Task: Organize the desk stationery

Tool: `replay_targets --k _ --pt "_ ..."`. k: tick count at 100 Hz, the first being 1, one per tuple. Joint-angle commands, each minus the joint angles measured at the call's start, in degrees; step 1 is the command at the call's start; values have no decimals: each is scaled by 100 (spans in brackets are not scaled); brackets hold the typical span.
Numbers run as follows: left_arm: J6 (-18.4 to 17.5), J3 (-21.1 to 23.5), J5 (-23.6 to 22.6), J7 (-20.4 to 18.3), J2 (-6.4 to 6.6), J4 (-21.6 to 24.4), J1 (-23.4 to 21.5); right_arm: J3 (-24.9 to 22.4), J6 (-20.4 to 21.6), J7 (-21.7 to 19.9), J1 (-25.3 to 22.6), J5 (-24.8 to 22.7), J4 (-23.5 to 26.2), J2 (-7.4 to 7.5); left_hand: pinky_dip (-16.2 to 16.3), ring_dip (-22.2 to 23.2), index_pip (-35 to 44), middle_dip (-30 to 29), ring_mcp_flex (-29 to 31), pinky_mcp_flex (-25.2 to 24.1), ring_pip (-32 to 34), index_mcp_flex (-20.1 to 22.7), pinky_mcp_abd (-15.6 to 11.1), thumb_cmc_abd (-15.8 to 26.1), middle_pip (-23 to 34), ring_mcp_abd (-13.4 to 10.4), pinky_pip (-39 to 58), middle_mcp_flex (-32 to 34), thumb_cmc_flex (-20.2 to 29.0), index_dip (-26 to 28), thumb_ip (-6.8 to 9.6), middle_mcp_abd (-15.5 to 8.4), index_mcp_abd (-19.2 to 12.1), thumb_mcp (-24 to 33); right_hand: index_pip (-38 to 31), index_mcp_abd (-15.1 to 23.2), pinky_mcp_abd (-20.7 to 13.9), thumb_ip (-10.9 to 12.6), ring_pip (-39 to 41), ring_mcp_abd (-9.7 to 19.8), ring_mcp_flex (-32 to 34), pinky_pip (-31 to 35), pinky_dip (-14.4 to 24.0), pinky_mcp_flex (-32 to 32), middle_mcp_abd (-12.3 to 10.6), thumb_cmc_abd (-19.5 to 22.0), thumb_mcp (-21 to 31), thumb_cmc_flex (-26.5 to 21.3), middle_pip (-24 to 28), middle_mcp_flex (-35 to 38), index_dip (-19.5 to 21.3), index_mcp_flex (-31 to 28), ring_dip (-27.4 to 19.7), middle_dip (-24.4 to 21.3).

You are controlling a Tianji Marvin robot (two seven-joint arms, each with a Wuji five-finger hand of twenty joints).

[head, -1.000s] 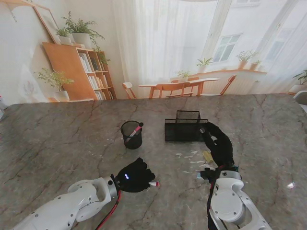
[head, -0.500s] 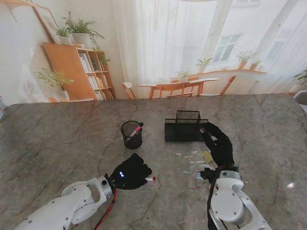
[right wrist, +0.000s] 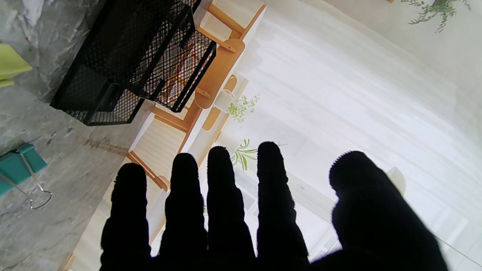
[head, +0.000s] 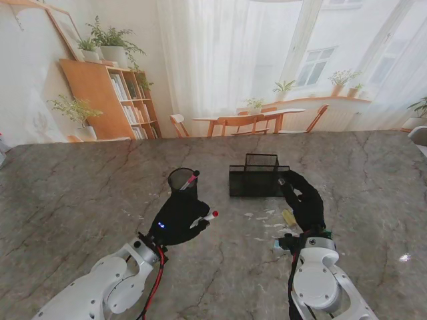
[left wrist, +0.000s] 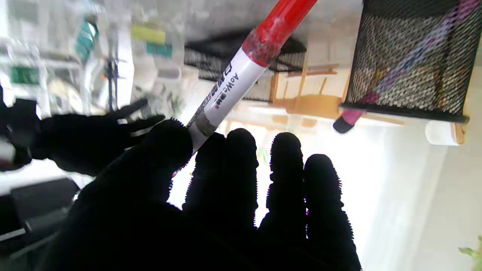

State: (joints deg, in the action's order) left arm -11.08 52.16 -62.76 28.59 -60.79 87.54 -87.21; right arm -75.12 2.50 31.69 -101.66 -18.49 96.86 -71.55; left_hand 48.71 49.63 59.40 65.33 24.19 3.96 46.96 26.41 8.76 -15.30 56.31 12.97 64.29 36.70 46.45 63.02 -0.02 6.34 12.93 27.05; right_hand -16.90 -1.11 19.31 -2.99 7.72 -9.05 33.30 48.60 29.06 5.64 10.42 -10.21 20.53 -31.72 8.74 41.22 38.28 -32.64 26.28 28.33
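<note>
Red-capped marker (head: pixel 208 217) is clamped in the left robot hand (head: pixel 179 220), just beside the mesh pen cup (head: pixel 183 181). Right robot hand (head: pixel 303 199) is held flat, fingers straight, beside the mesh organizer (head: pixel 257 179).

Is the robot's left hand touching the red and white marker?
Touching. The left wrist view shows the left hand pinching the red-capped white marker between thumb and fingers.
</note>
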Motion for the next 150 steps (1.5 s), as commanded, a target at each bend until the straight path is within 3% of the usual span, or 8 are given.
replay_targets --k 1,37,46,63,73,102,118,150 --pt "67 33 -51 75 -154 94 3 -7 20 -48 -9 -6 -10 -15 179 43 803 67 -192 -121 37 -66 -232 14 -70 -80 -83 -227 500 215 568 -669 -39 194 -67 17 -13 123 25 6 85 120 0 -1 6 89 -157 -36 76 82 84 -23 58 81" --pt "369 290 923 229 -493 203 227 -3 10 -114 13 -20 -38 1 227 51 760 70 -200 -104 19 -72 -275 41 -83 -64 -105 -242 616 182 460 -660 -67 7 -68 11 -12 123 24 11 84 121 -1 -1 3 90 -160 -35 75 83 88 -30 58 81" --pt "430 322 1190 261 -575 118 370 4 7 -145 27 -8 -51 5 273 61 730 65 -195 -95 22 -76 -267 65 -88 -39 -114 -245 744 167 368 -663 -70 -157 -67 8 -12 123 26 12 88 119 -2 -4 0 89 -160 -36 75 82 89 -28 58 81" --pt "639 312 1593 330 -710 -231 721 19 1 -186 55 4 -80 12 294 67 723 67 -199 -83 30 -64 -280 42 -92 -24 -107 -242 739 156 399 -661 -63 -137 -69 11 -14 123 24 10 82 118 -3 -4 4 90 -159 -35 76 87 91 -31 57 81" --pt "718 283 1773 368 -773 -458 927 29 -12 -211 75 7 -100 16 312 63 722 69 -156 -67 38 -63 -293 30 -93 -164 -103 -241 727 154 418 -662 -65 -130 -75 7 -17 123 23 12 81 118 -4 -4 3 90 -159 -35 75 85 93 -46 57 80" --pt "569 59 2024 282 -836 -1359 1567 78 -64 -291 154 58 -161 21 350 46 627 35 -171 -46 -3 -65 -333 76 -154 -182 -115 -266 841 53 312 -675 -119 -332 -69 17 -18 123 21 14 74 118 -4 -6 3 91 -158 -34 72 76 93 -35 56 79" --pt "411 -142 2103 225 -857 -1859 1883 92 -96 -317 179 66 -179 24 375 -1 486 32 -197 -29 -74 -86 -411 211 -288 -229 -126 -312 1200 -50 111 -699 -194 -889 -69 11 -15 123 22 11 75 116 -4 -8 8 92 -158 -33 73 79 94 -35 56 80" --pt "329 -452 2261 129 -901 -2455 2147 99 -130 -339 199 71 -192 26 382 -43 325 32 -304 -76 -180 -164 -499 348 -406 -266 -137 -454 1452 -171 -23 -710 -292 -1346 -69 5 -21 123 24 12 80 120 -2 -7 4 90 -158 -33 75 82 96 -35 57 81"
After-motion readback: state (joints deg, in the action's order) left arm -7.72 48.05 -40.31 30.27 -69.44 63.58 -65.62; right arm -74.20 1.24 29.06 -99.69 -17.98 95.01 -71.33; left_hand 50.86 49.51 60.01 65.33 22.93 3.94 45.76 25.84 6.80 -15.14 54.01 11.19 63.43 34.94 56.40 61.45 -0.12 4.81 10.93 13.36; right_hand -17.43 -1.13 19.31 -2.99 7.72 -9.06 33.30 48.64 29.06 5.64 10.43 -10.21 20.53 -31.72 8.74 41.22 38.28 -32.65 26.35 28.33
